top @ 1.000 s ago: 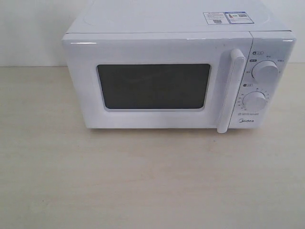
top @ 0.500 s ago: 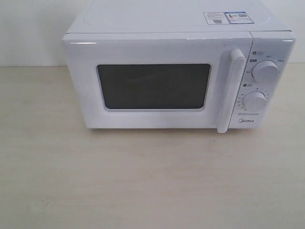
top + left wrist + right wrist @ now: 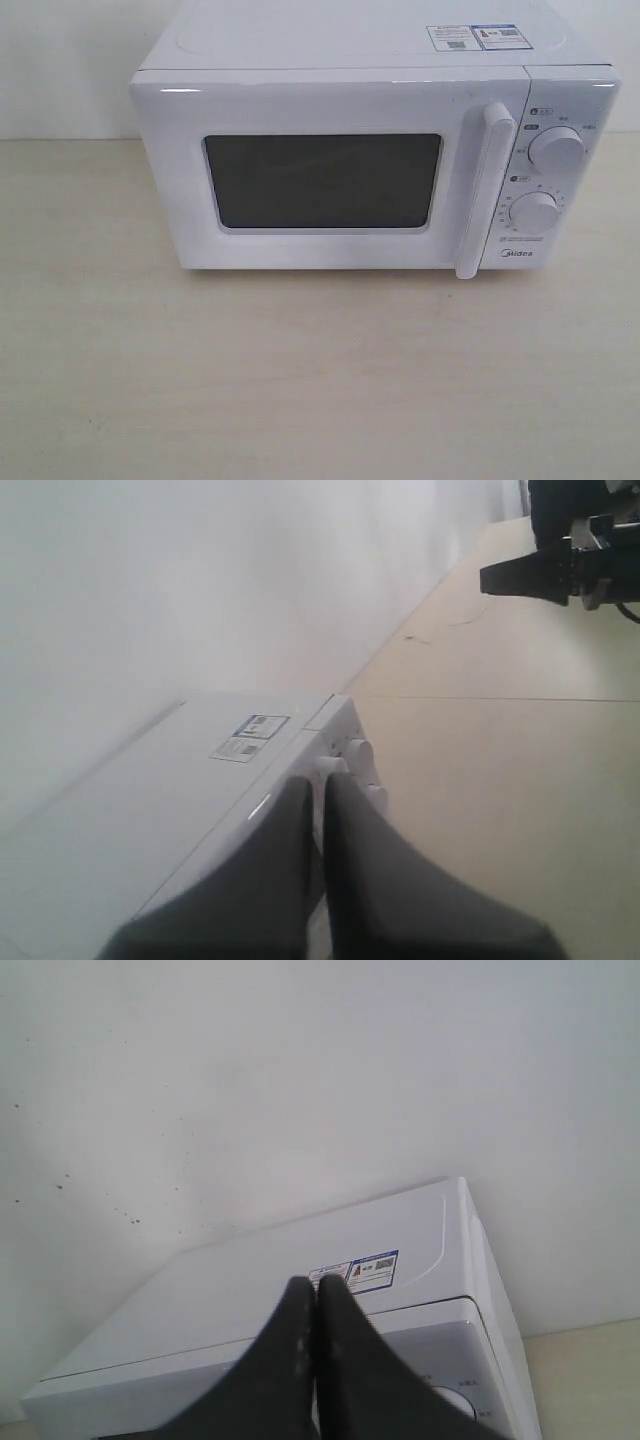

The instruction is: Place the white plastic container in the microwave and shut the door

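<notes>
The white microwave stands at the back of the table with its door shut, dark window facing me and the long handle beside two dials. The white plastic container is out of view in every frame. Neither gripper shows in the exterior view. My left gripper is shut and empty, held above and to one side of the microwave. My right gripper is also shut and empty, raised in front of the microwave near its top stickers.
A pale wooden table stretches in front of the microwave. A white wall rises behind it. Dark equipment shows at the far end of the table in the left wrist view.
</notes>
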`<state>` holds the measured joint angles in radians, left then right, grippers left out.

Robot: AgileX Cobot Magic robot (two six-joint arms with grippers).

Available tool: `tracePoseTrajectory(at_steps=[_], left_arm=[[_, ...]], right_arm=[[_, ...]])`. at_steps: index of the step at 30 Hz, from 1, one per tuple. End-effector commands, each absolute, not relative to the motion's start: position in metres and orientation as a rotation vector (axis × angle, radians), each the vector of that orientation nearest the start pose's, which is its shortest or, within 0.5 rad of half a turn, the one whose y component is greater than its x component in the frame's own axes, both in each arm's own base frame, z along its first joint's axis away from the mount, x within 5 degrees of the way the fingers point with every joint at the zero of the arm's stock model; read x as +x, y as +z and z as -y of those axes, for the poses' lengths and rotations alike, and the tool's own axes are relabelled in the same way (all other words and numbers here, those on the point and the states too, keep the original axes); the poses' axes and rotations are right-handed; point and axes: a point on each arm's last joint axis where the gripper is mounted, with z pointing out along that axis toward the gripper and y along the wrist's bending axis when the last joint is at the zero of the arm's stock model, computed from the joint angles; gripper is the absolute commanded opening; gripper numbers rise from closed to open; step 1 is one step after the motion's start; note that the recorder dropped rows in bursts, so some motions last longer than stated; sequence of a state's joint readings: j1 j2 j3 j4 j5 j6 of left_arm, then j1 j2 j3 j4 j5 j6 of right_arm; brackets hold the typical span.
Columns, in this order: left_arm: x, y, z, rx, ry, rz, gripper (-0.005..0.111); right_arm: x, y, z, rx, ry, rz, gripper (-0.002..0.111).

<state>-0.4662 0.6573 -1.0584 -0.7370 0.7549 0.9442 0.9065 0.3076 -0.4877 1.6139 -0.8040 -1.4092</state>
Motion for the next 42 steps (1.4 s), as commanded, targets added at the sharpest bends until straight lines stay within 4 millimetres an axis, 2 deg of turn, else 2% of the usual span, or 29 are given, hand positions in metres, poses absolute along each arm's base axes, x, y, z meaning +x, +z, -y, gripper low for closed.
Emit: tracePoseTrajectory(at_steps=[1, 9, 13, 16, 20, 29, 36, 39, 42], left_arm=[[0.044, 0.462, 0.065, 0.921, -0.431, -1.332, 0.004], [0.001, 0.469, 0.042, 0.806, -0.270, -1.216, 0.004], [-0.017, 0.453, 0.031, 0.713, -0.111, -1.177, 0.004], [-0.021, 0.436, 0.025, 0.596, -0.024, -1.136, 0.004], [-0.014, 0.403, 0.020, 0.493, 0.033, -1.136, 0.004], [0.017, 0.313, 0.019, 0.407, 0.135, -1.332, 0.004], [0.040, 0.270, 0.009, 0.297, 0.215, -1.410, 0.004], [0.045, 0.259, 0.006, 0.266, 0.236, -1.417, 0.004], [0.051, 0.235, 0.004, 0.252, 0.236, -1.474, 0.004]], right_arm=[[0.076, 0.347, 0.010, 0.209, 0.393, -1.410, 0.000], [0.076, 0.347, 0.010, 0.211, 0.391, -1.410, 0.000], [0.076, 0.347, 0.010, 0.211, 0.391, -1.410, 0.000], [0.076, 0.347, 0.010, 0.211, 0.391, -1.410, 0.000], [0.076, 0.347, 0.010, 0.211, 0.391, -1.410, 0.000], [0.076, 0.347, 0.010, 0.211, 0.391, -1.410, 0.000], [0.076, 0.346, 0.012, 0.235, 0.368, -1.410, 0.000], [0.076, 0.346, 0.012, 0.235, 0.368, -1.410, 0.000], [0.076, 0.346, 0.012, 0.235, 0.368, -1.410, 0.000]])
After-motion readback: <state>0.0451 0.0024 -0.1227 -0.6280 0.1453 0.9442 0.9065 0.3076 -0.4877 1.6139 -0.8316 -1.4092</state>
